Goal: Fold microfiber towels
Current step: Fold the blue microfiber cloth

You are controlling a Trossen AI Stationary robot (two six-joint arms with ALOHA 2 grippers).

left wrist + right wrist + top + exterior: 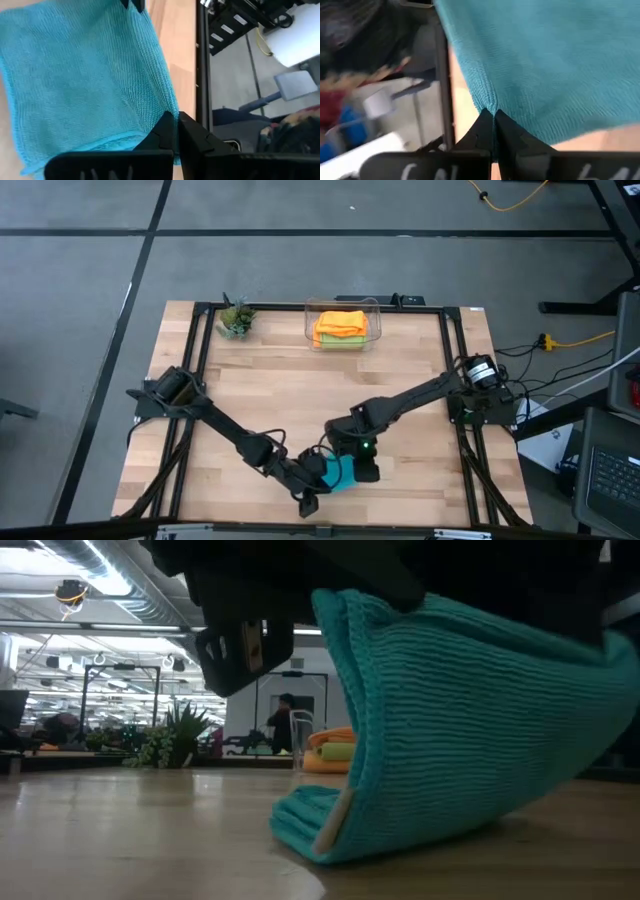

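From above, the teal towel (340, 473) is seen near the front edge of the table (300, 390), far from the clear plastic bin (343, 326) at the back edge, in which folded orange towels (341, 321) lie on a lime green towel (340, 340). A small potted plant (236, 318) stands just to the left of the bin. The left gripper (318, 478) meets the teal towel from the left and the right gripper (356, 470) from the right, well in front of the bin. In the low view, the teal towel (450, 730) is lifted at its top with its lower fold resting on the table, and it hides part of the bin (318, 745) behind it; a person (285, 722) stands in the room beyond. In the left wrist view, the left gripper (176, 131) is pinched together on the teal towel's edge. In the right wrist view, the right gripper (493, 125) is likewise pinched on the towel's hem.
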